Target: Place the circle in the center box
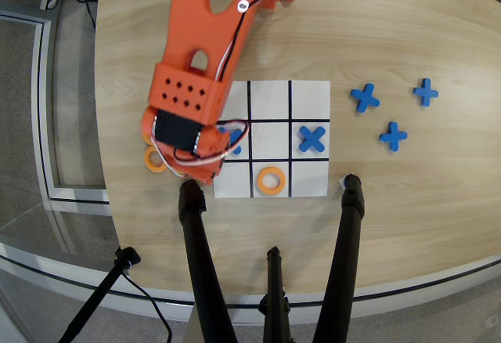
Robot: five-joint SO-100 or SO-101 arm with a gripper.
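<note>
In the overhead view the orange arm (205, 37) reaches from the table's 12 o'clock edge down toward 7 o'clock, its wrist block and black servo lying over the left side of the white tic-tac-toe sheet (309, 182) and the bare wooden table (391, 210) just beside it. The gripper (190, 175) is buried beneath the wrist housing, so I cannot tell whether its jaws are apart or together, nor whether they touch anything. One orange ring (271, 180) lies flat in the bottom middle square of the grid, at 6 o'clock from the center box (271, 139), which holds no piece. A blue cross (312, 139) sits in the middle right square, at 3 o'clock from the center box, and a second blue cross (234, 141) in the middle left square is mostly hidden by the arm. At 9 o'clock from the sheet, most of another orange ring (153, 161) shows beside the wrist, and part of a second above it; the rest of that pile is covered. Three spare blue crosses (394, 135) lie on the wood well apart from the sheet, toward 3 o'clock.
</note>
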